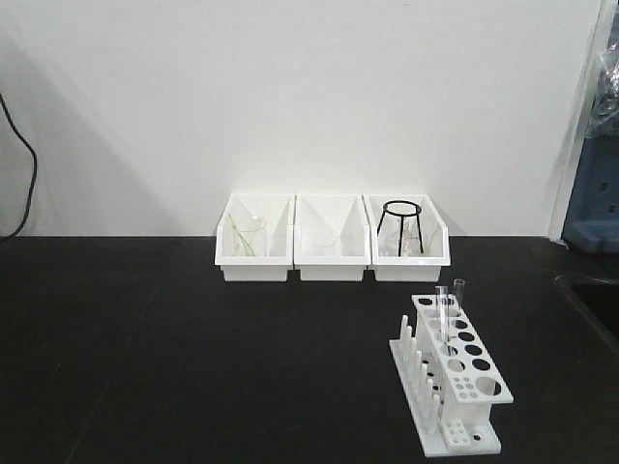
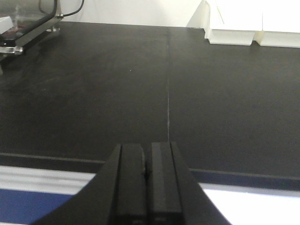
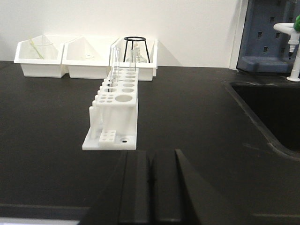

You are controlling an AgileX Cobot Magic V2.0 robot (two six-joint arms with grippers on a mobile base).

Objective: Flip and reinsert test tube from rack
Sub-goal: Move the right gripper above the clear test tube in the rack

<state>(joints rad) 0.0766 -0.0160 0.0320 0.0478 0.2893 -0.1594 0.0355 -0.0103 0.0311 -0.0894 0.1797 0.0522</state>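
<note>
The slender clear glass test tube [image 1: 442,319] stands upright beside its twin tube [image 1: 458,302] at the far end of the white plastic rack [image 1: 462,379], near the matte black worktop's [image 1: 193,367] near right corner. The flat black fingers of the left gripper [image 2: 147,157] and right gripper [image 3: 151,164] are pressed together, empty.

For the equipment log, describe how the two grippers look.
The left gripper is matte black: two flat, straight-edged fingers with a thin seam between them, and outer sides that flare wider toward the camera. The right gripper looks the same in colour and shape. No cables, labels or markings show on either. The arms themselves are outside every view.
</note>
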